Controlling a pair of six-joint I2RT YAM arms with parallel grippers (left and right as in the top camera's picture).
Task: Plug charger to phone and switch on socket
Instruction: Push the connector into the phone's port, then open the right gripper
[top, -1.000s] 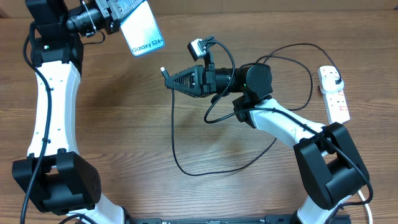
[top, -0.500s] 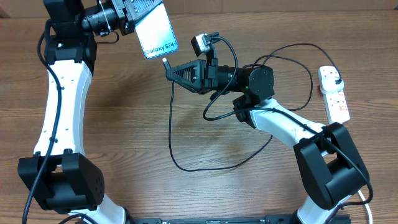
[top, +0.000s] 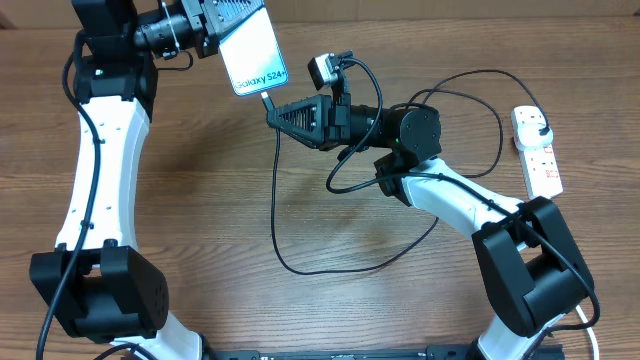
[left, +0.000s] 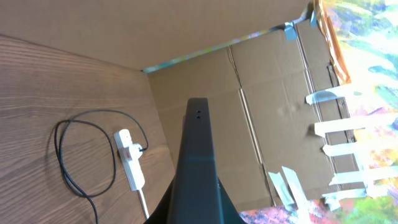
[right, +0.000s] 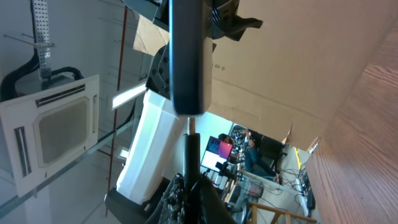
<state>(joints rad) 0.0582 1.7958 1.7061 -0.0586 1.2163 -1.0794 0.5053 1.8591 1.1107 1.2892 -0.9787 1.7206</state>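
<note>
My left gripper (top: 216, 14) is shut on the phone (top: 256, 53) and holds it in the air at the top, cyan screen up, its lower end toward the right arm. In the left wrist view the phone (left: 198, 162) shows edge-on. My right gripper (top: 274, 113) is shut on the charger cable near its connector tip (top: 266, 99), which touches the phone's lower end. In the right wrist view the connector (right: 191, 127) meets the phone's edge (right: 186, 56). The black cable (top: 300, 268) loops over the table to a black plug (top: 541, 127) in the white socket (top: 537, 151) at right.
The socket (left: 132, 162) with its white cord lies near the table's right edge, with loops of cable (left: 74, 155) beside it. A cardboard wall (left: 249, 99) stands behind the table. A white wrist camera (top: 322, 71) sits above the right arm.
A second ago the phone was farther left. The left arm carried it right toward the connector, and the right gripper lifted the tip to the phone's lower end. Hardly any motion in the last half second.
</note>
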